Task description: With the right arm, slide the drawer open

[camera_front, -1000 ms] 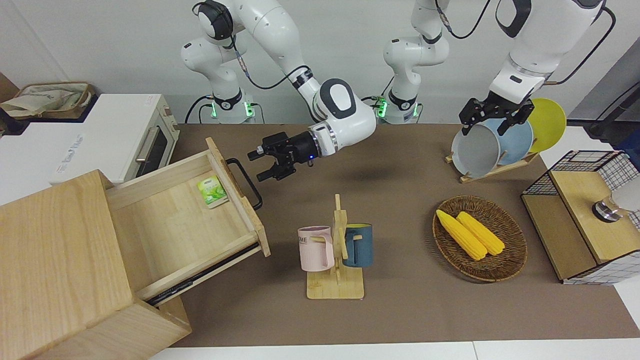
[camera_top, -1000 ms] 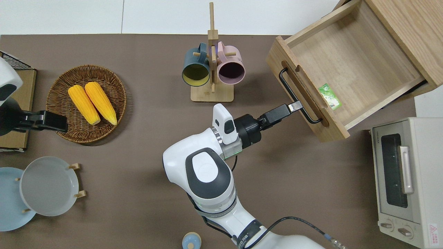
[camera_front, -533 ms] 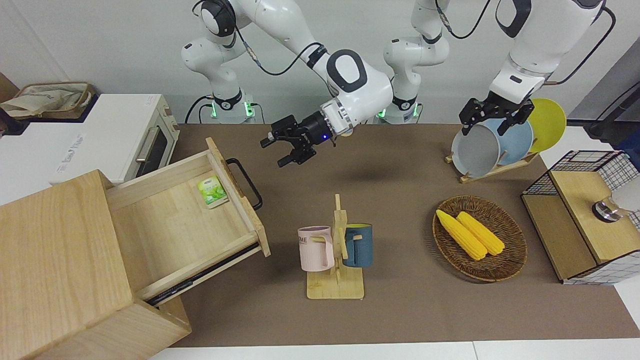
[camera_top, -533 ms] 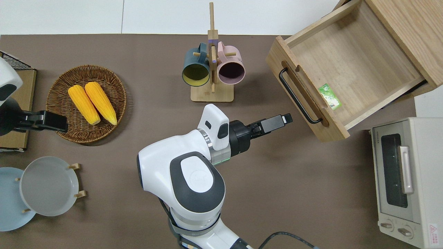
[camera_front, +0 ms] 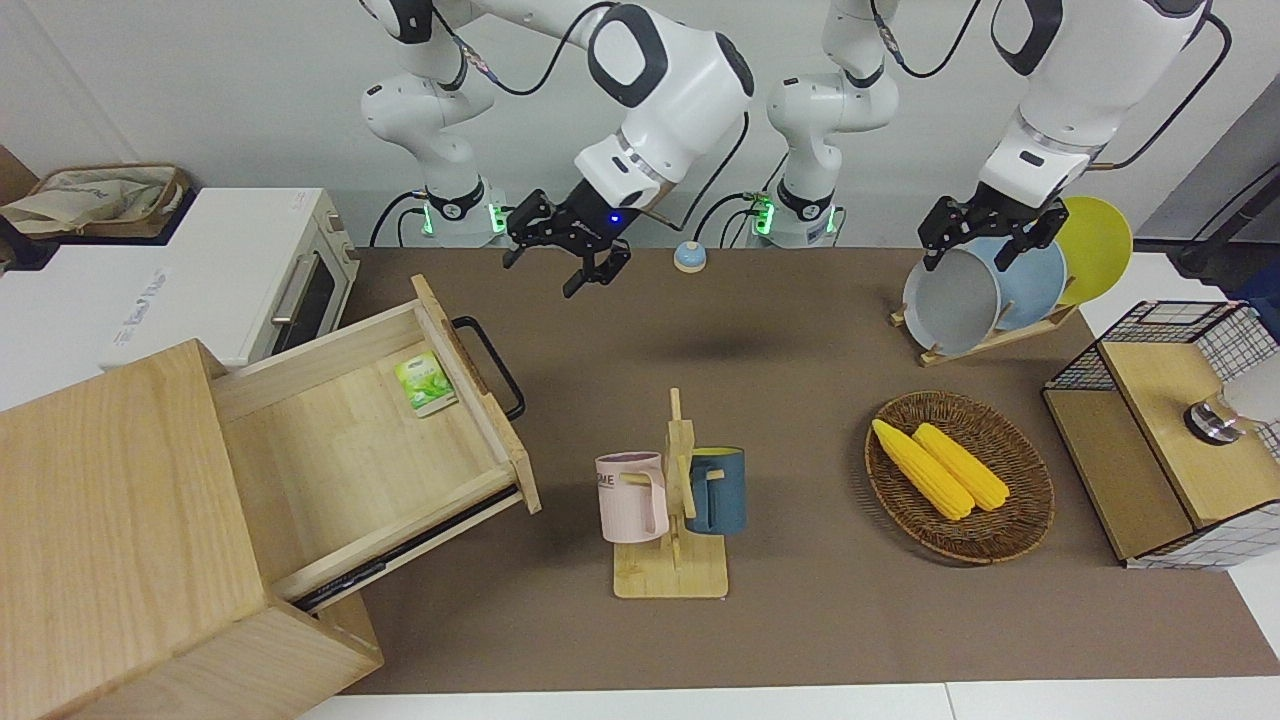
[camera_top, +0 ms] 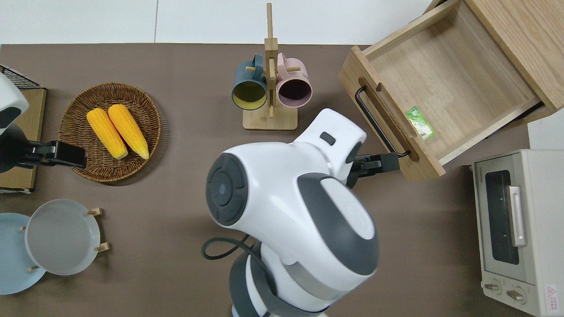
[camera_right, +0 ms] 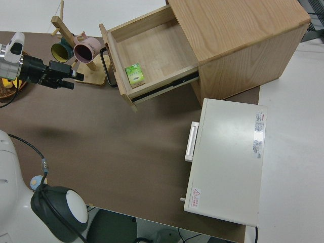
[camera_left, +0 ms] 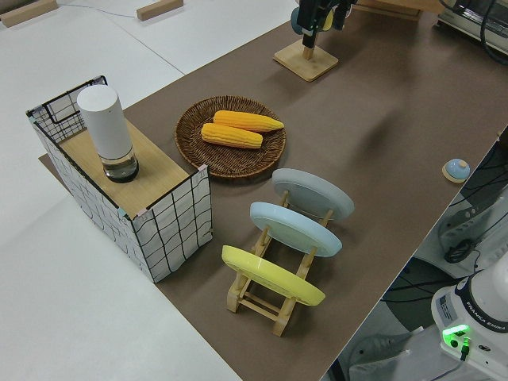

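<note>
The drawer (camera_front: 340, 440) stands pulled far out of the light-wood box (camera_front: 110, 520), with its black bar handle (camera_front: 490, 365) on the front. A green packet (camera_front: 425, 383) lies inside by the front board. My right gripper (camera_front: 542, 272) is open and empty, raised in the air, clear of the handle. In the overhead view the right gripper (camera_top: 390, 161) is over the table just beside the drawer front's corner nearer the robots, by the end of the handle (camera_top: 374, 119). The right side view shows the gripper (camera_right: 71, 81) apart from the drawer (camera_right: 152, 50). My left arm is parked.
A white toaster oven (camera_front: 290, 290) stands beside the box, nearer the robots. A mug rack (camera_front: 670, 500) with two mugs is mid-table. A wicker basket (camera_front: 960, 475) with corn, a plate rack (camera_front: 980, 290), a mesh cabinet (camera_front: 1170, 420) and a small blue bell (camera_front: 689, 256) are there too.
My right gripper has drawn away from the drawer handle, risen and pulled back toward the robots. The drawer has stayed open in place. The left arm has not moved.
</note>
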Action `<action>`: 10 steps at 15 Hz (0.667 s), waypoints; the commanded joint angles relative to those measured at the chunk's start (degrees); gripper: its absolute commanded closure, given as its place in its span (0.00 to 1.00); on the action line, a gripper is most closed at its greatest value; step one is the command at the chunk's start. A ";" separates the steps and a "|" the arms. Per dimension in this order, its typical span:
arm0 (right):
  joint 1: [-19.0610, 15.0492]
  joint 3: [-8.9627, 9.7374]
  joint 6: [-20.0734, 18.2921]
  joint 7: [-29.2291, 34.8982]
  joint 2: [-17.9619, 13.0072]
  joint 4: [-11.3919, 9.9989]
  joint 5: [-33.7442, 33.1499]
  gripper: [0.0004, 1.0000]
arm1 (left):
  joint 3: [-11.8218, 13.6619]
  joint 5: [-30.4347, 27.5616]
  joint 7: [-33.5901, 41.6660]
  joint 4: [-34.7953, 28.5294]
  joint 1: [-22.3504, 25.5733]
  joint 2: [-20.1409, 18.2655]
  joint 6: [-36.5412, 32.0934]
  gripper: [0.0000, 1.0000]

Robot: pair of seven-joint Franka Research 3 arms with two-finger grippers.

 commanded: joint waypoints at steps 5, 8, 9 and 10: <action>-15.44 0.67 6.51 -7.04 -9.22 -1.47 21.81 0.01 | -0.37 0.98 0.55 1.49 0.22 0.65 -1.13 0.01; -20.45 0.67 7.31 -10.01 -10.80 -2.08 27.88 0.01 | -0.37 0.98 0.55 1.49 0.22 0.65 -1.13 0.01; -22.55 0.67 8.18 -12.64 -11.24 -2.17 29.98 0.01 | -0.37 0.98 0.55 1.40 0.22 0.65 -1.13 0.01; -24.40 0.67 9.15 -14.84 -11.68 -2.95 31.92 0.01 | -0.37 0.98 0.55 1.40 0.22 0.65 -1.13 0.01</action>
